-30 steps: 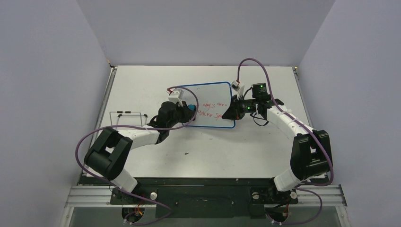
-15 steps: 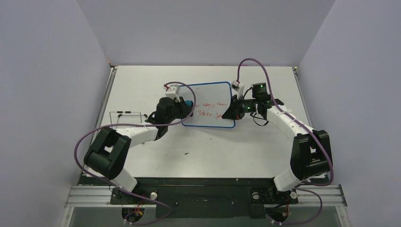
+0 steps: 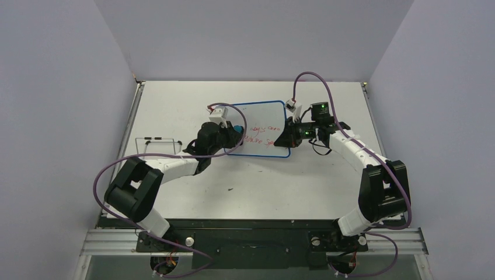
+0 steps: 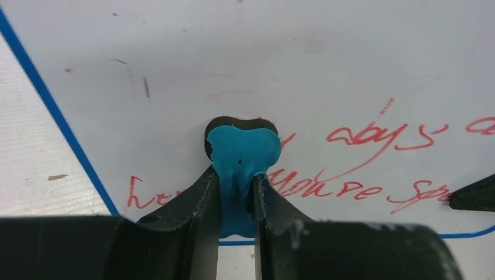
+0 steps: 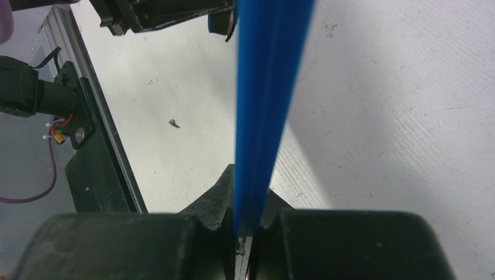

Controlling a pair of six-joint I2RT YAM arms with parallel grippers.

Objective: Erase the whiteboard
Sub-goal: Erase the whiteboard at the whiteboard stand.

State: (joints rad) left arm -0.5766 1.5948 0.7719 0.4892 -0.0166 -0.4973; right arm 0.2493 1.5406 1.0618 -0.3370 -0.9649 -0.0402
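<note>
The whiteboard [image 3: 262, 119] with a thin blue rim is held up off the table [image 3: 175, 105], with red handwriting [image 3: 261, 135] across its near half. My left gripper [image 3: 232, 135] is shut on a blue-and-black eraser [image 4: 242, 154], pressed on the board's left part beside the writing [image 4: 373, 140]. My right gripper [image 3: 287, 137] is shut on the board's right edge, which shows edge-on as a blue strip [image 5: 265, 87] between the fingers. The board's surface [image 4: 262, 64] beyond the eraser shows faint smudges.
A thin wire frame [image 3: 157, 144] stands on the table left of the left arm. A small dark speck [image 3: 232, 189] lies on the near table. Purple cables [image 3: 315, 79] loop over both arms. Grey walls enclose the table on three sides.
The left gripper with the eraser swung left and away along the board's left part, then came back right toward the writing. The right arm and the board have not moved.
</note>
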